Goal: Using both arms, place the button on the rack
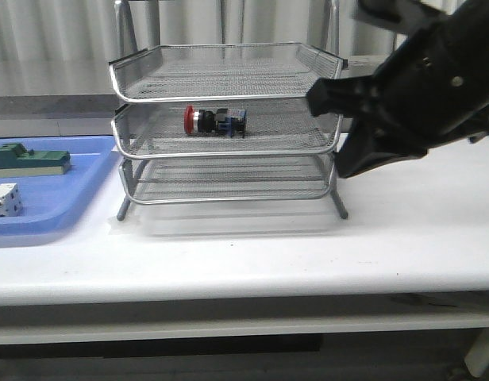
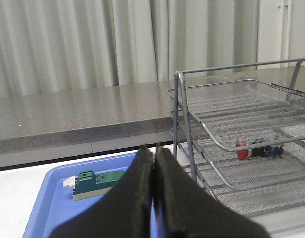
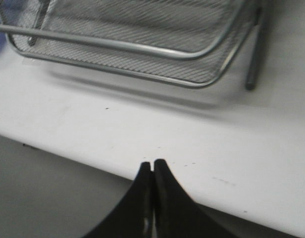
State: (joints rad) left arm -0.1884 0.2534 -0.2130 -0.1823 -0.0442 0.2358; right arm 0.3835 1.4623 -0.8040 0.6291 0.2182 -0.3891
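Observation:
The button (image 1: 215,121), with its red cap and a black and blue body, lies on its side in the middle tray of the silver mesh rack (image 1: 229,59). In the left wrist view the button (image 2: 256,150) sits in the rack (image 2: 183,114), well beyond my left gripper (image 2: 152,147). That gripper is shut with nothing in it and hovers over the blue tray. My right arm (image 1: 419,87) looms blurred at the rack's right side. The right gripper (image 3: 152,162) is shut and empty above the table. The rack's bottom tray (image 3: 142,25) lies ahead of it.
A flat blue tray (image 1: 46,206) left of the rack holds a green block (image 1: 30,159) and a white cube-like part (image 1: 5,200). A grey counter (image 2: 68,114) and curtains run behind the table. White tabletop (image 1: 252,254) lies in front of the rack.

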